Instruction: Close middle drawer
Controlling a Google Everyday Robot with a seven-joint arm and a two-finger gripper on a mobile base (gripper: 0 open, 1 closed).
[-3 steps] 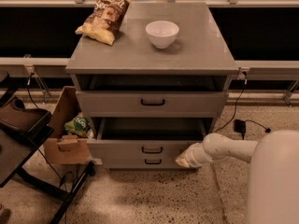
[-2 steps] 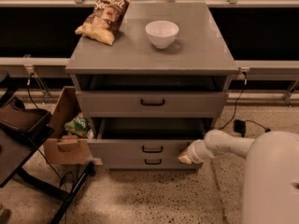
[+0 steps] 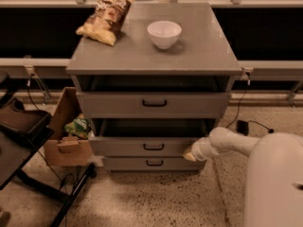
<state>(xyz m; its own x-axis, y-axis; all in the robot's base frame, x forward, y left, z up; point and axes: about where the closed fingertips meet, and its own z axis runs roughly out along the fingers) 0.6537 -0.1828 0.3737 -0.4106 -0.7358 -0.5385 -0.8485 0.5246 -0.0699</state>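
The grey cabinet [image 3: 154,60] has three drawers. The middle drawer [image 3: 142,146] has a medium-height grey front with a small black bar handle [image 3: 153,147]. It stands out a little from the cabinet, with a dark gap above its front. My gripper [image 3: 190,153], at the end of the white arm [image 3: 232,143], comes in from the right and rests against the right end of the middle drawer's front. The top drawer [image 3: 154,105] has the tallest front, and the bottom drawer [image 3: 151,163] has the narrowest.
A chip bag [image 3: 106,20] and a white bowl [image 3: 164,33] sit on the cabinet top. A cardboard box [image 3: 66,136] with a green packet stands at the cabinet's left. A dark chair or stand [image 3: 23,141] is further left. Cables lie on the speckled floor at the right.
The middle drawer's front has moved back toward the cabinet, and the gap above it is narrower. My gripper has moved inward and slightly right with it.
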